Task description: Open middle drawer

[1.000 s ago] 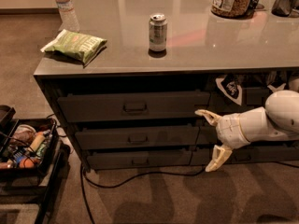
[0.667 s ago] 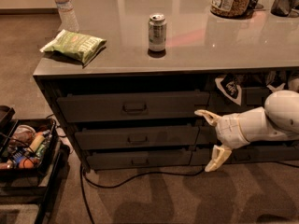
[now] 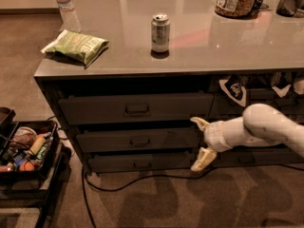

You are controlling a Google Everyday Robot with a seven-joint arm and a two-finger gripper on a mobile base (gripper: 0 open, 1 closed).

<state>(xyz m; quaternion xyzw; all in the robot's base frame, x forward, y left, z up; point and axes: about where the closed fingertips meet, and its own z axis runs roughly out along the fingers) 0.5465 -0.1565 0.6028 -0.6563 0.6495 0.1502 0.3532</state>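
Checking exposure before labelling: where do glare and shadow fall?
Camera view: warm, dim light; glare streaks the countertop beyond the can; deep shadow under its overhang; the middle drawer is readable; the open end effector, brightly lit, sits at its right end.

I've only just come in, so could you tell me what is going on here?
A white robot arm reaches in from the right toward a dark grey drawer cabinet. Its gripper sits at the right end of the middle drawer, fingers spread apart, well away from the small centred handle. The drawer looks shut or nearly so; none of its inside shows. A can and a green snack bag sit on the countertop above.
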